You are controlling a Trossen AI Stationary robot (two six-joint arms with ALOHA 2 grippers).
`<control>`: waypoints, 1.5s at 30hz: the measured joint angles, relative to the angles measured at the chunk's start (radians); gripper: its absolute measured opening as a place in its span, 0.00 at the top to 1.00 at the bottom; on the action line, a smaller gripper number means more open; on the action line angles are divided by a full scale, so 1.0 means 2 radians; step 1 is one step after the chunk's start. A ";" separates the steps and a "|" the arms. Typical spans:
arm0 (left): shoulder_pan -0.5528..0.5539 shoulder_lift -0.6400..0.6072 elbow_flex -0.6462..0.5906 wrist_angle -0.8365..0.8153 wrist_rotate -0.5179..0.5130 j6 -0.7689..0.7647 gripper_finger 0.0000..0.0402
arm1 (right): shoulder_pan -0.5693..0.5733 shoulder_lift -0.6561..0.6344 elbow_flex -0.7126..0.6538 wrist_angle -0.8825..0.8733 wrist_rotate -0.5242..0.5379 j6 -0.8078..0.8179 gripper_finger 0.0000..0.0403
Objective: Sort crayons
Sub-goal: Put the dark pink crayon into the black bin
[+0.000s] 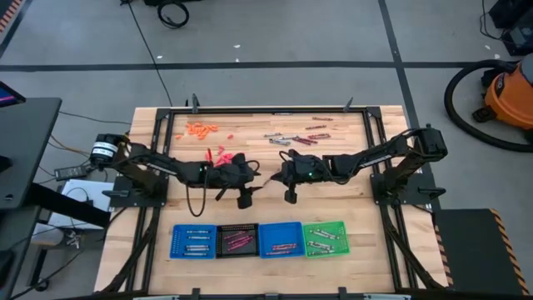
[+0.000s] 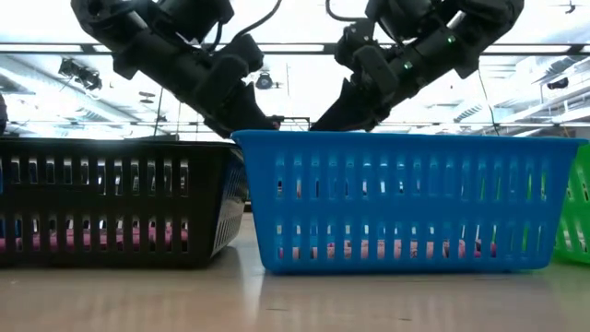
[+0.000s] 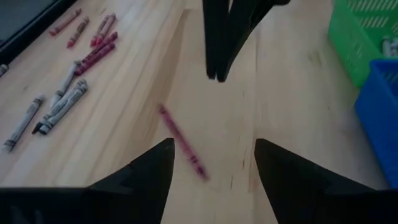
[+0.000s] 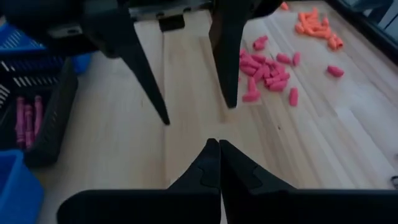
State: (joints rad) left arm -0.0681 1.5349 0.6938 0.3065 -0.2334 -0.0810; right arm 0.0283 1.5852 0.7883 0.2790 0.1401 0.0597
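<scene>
**Left gripper open over a loose maroon crayon, right gripper closed**

Left gripper (image 3: 211,158) has fingers spread wide, holding nothing, at mid-table. A maroon crayon (image 3: 181,142) lies flat on the wooden table (image 3: 286,93) between and just ahead of its fingertips, motion-blurred; contact unclear. Right gripper (image 4: 219,149) faces it from the opposite side, fingers pressed together, empty. Loose crayons, grey (image 3: 59,106) and maroon (image 3: 96,53), lie in a group on the table's far part near the right arm. Pink pieces (image 4: 267,68) and orange pieces (image 4: 317,25) sit on the left arm's side. Near edge: a row of blue tray (image 1: 193,241), black tray (image 1: 236,240), second blue tray (image 1: 280,239), green tray (image 1: 325,237), each with crayons inside.
</scene>
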 joint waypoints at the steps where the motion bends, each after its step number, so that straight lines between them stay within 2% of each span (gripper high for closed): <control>1: 0.000 0.000 0.000 0.003 0.000 0.000 0.41 | 0.001 0.000 0.002 -0.001 0.003 -0.001 0.99; 6: -0.001 0.000 0.000 -0.014 0.001 0.008 0.41 | 0.002 -0.001 0.006 -0.038 0.009 -0.009 0.99; 11: 0.002 0.000 0.000 -0.018 -0.001 0.007 0.41 | -0.031 0.007 0.005 -0.050 0.008 -0.030 0.95; 17: 0.077 0.029 0.000 -0.028 0.025 -0.056 0.46 | -0.048 0.030 0.005 -0.022 -0.005 -0.027 0.87; 21: 0.115 0.065 0.023 -0.035 0.027 -0.038 0.49 | -0.033 0.031 0.005 -0.012 0.015 -0.026 0.87; 26: 0.147 0.114 0.077 -0.076 -0.014 -0.006 0.51 | -0.015 0.031 0.005 -0.012 0.021 -0.026 0.87; 32: 0.186 0.164 0.109 -0.122 0.008 -0.022 0.52 | 0.008 0.031 0.005 -0.010 0.024 -0.028 0.87; 35: 0.192 0.170 0.110 -0.118 0.043 -0.034 0.52 | 0.016 0.031 0.005 -0.010 0.039 -0.032 0.87; 40: 0.186 0.167 0.109 -0.120 0.034 -0.032 0.52 | 0.016 0.031 0.005 -0.019 0.057 -0.027 0.87; 45: 0.173 0.146 0.107 -0.127 0.043 0.007 0.52 | 0.003 0.030 0.005 -0.090 0.063 0.019 0.87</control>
State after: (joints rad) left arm 0.2783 1.8277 0.9082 0.0524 -0.1466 -0.0676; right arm 0.0349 1.6460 0.7990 0.0995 0.2665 0.0971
